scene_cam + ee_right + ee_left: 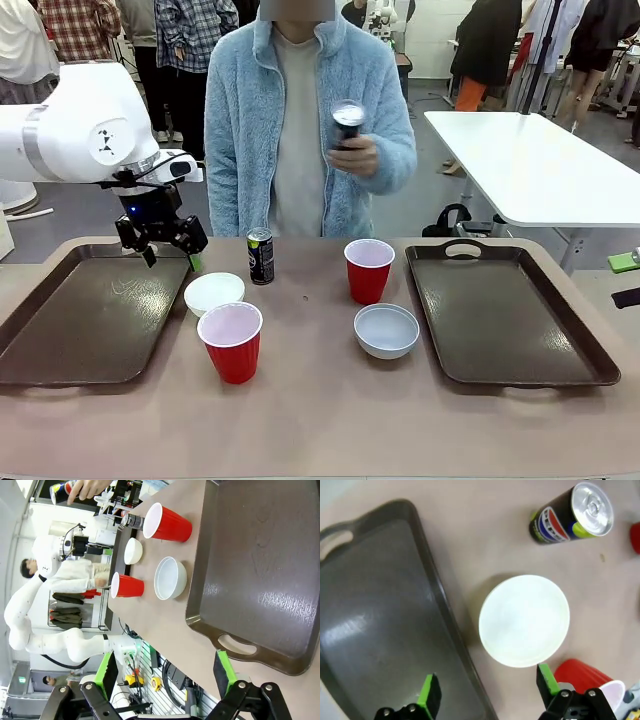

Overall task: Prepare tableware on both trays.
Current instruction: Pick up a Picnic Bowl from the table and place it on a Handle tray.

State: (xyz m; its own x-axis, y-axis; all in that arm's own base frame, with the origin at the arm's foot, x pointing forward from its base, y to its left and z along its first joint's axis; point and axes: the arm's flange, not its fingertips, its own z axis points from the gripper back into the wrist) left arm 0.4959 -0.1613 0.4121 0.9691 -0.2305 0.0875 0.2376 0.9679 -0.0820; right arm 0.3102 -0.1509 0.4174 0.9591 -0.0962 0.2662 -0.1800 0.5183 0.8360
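My left gripper [170, 255] hangs open over the right rim of the left tray [90, 320], just left of a white bowl [214, 292]. In the left wrist view the open gripper [488, 687] straddles the tray's rim [445, 610], with the bowl [524, 620] just ahead. A dark can [260, 256] stands behind the bowl and a red cup [231, 341] in front of it. A second red cup [369, 270] and bowl [386, 330] sit left of the bare right tray [505, 310]. The person holds another can [346, 125] at chest height. My right gripper [165, 672] is open, off the near end of its tray [260, 555].
The person stands at the far side of the table, behind its middle. A white table [540, 165] stands farther back on the right. Bare tabletop [320, 420] runs along the near edge in front of the cups.
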